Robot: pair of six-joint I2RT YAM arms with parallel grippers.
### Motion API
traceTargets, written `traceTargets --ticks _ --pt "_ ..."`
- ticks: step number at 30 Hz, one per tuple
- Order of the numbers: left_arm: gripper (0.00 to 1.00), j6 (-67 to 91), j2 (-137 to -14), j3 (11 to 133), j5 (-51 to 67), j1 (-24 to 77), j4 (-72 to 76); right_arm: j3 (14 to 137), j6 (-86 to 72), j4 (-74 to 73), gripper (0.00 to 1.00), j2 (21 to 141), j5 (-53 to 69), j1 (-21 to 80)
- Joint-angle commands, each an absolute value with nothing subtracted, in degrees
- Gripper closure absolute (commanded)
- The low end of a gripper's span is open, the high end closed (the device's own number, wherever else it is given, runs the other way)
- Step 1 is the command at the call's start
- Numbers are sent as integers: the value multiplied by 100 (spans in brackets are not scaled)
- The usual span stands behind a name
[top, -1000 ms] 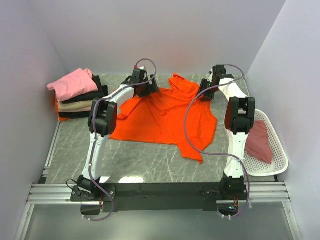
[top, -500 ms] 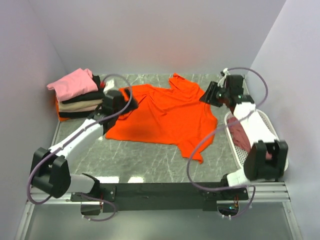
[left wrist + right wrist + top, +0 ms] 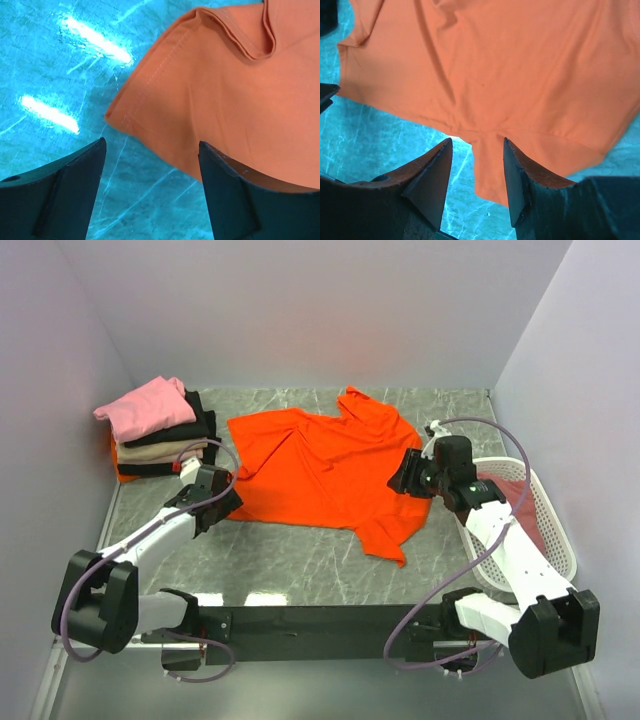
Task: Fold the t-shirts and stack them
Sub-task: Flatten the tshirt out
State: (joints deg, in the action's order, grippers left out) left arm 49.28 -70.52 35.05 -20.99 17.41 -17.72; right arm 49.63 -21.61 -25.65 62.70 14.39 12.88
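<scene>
Centrally, a large bright orange cloth t-shirt (image 3: 330,465) lies spread open and slightly wrinkled on the grey marble-patterned bench (image 3: 290,570).

Left fingers (image 3: 225,505): released and set wide apart, low over the bench at the shirt's near-left corner. In the left wrist view the hemmed corner lies ahead of the gap, and no cloth is gripped.

Right fingers (image 3: 403,480): likewise parted, poised over the shirt's right edge. In the right wrist view the gap straddles a narrow flap of orange cloth at the near border. Nothing is clamped, and whether the tips touch the fabric cannot be told.

Back left: a stack of folded shirts, with a folded pink shirt (image 3: 145,408) on top and a black layer (image 3: 195,425) and a beige layer (image 3: 160,452) beneath it.

Right: a white plastic lattice basket (image 3: 555,560) holds a crumpled dusty rose-red shirt (image 3: 530,528), partly hidden by the right arm.
</scene>
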Motion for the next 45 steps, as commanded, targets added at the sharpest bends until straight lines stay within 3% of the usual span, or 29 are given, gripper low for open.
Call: traceTargets --ticks 1,15,24,28,31,32,35,45 --pt "21 5045 -7162 3437 -2039 1626 -1459 4904 -2197 -2514 48 6108 1248 1345" --pt "45 5036 -7453 3349 -2180 1398 -1231 4307 -2232 -2865 48 5485 985 1547" --pt "49 4983 -7760 3436 -1951 1125 -1266 4087 -2259 -3006 47 5265 870 1547" --pt "56 4940 -7875 3498 -1864 1099 -1274 3982 -2338 -3015 47 5238 809 1547" --pt "71 4922 -7936 3516 -1846 1099 -1283 3911 -2574 -3155 48 5343 467 1547" --pt "81 4913 -7910 3507 -1837 1099 -1283 3920 -2758 -3199 48 5431 335 1547" --pt "99 4896 -7823 3463 -1820 1099 -1231 3824 -3022 -3331 49 5694 9 1547" --pt "99 4527 -7673 3498 -1486 625 -1064 3428 -3875 -3489 53 6539 -685 2521"
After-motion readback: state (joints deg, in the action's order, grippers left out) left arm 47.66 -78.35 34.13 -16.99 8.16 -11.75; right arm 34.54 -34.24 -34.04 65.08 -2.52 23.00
